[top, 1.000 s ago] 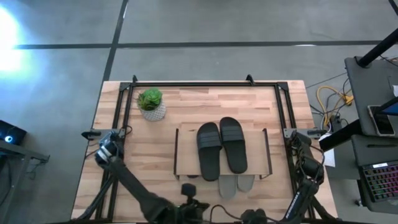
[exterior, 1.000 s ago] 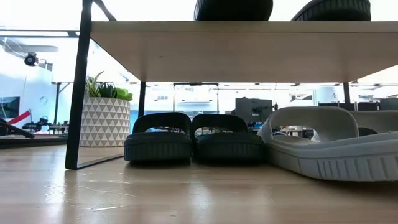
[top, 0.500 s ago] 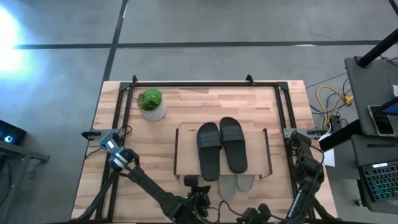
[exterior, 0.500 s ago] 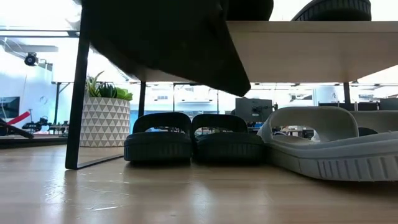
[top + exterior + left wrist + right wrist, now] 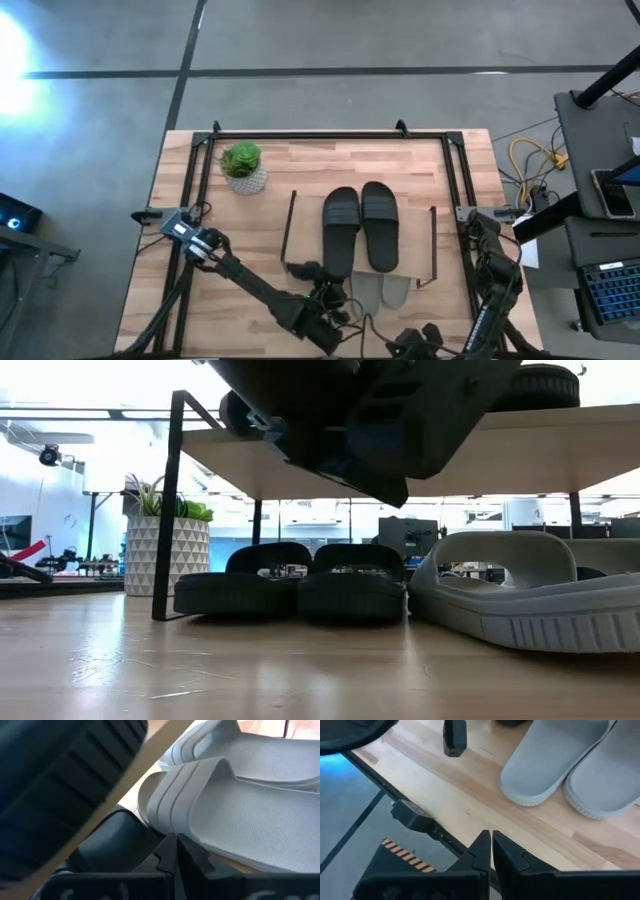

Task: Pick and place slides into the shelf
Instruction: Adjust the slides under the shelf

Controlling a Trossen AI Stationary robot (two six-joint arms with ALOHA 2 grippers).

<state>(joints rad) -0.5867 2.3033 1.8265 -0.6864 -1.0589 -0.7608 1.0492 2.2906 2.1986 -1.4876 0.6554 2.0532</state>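
So the right gripper [image 5: 491, 837] sits pinched shut by the near edge of the table [image 5: 470, 170], while the left gripper [image 5: 176, 840], fingers together and empty, has swung in beside the grey slides [image 5: 382, 292] and nudged the shelf [image 5: 300, 240] askew, black slides [image 5: 360, 228] riding on top, so nothing new looks placed.

Dark jointed left arm [image 5: 250, 290] with white-marked wrist, loose black cables.
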